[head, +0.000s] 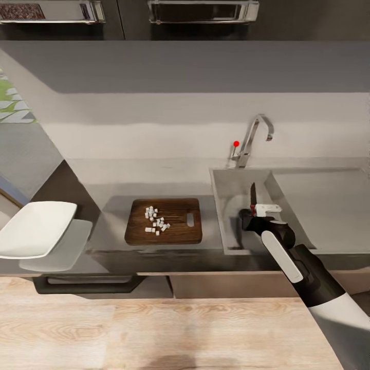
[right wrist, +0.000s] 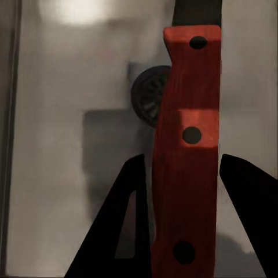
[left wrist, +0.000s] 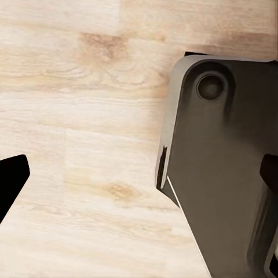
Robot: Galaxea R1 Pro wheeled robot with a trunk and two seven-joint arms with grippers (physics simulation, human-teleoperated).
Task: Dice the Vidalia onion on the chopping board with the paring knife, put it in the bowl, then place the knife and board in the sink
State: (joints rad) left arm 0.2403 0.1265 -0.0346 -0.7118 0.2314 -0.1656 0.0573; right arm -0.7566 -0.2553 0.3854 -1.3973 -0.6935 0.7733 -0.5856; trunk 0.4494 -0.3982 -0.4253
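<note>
My right gripper (head: 253, 211) is shut on the paring knife (head: 253, 193) and holds it over the sink (head: 231, 185), dark blade pointing toward the tap. In the right wrist view the reddish-brown handle (right wrist: 188, 150) sits between the black fingers (right wrist: 124, 231), with the round drain (right wrist: 147, 95) beyond it. The brown chopping board (head: 177, 234) lies on the grey countertop (head: 113, 210) left of the basin, and small white diced onion pieces (head: 156, 221) rest on it. The white square bowl (head: 33, 228) stands at the far left. My left gripper (left wrist: 139, 179) is open above the wooden floor.
A chrome tap (head: 254, 136) with a red-tipped lever (head: 236, 144) stands behind the basin, and the flat drainboard (head: 329, 205) extends to its right. Dark wall cabinets (head: 200, 15) hang above. A dark part of the robot's base (left wrist: 226, 174) lies below my left gripper.
</note>
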